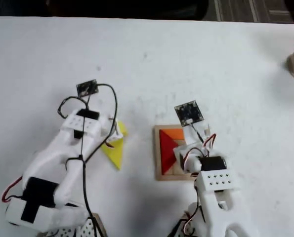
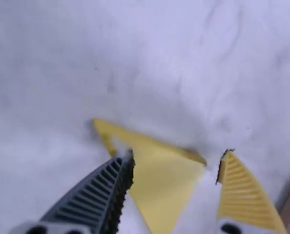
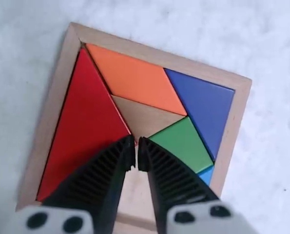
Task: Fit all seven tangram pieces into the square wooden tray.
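Left pincer [image 2: 174,168]: open, astride the yellow triangle [image 2: 159,190] on the table [image 2: 135,58], apart from the tray [image 3: 231,126].
Right pincer [image 3: 136,152]: closed, empty, over the tray's middle.

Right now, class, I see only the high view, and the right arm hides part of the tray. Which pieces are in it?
Observer: Red triangle, orange parallelogram, blue triangle and green piece sit in the tray.
Operator: Any room left?
Observer: A wood-coloured triangle shows in the middle; gap or piece, I cannot tell.
Operator: The yellow triangle?
Observer: Flat on the table, the left gripper straddling it, fingers open.
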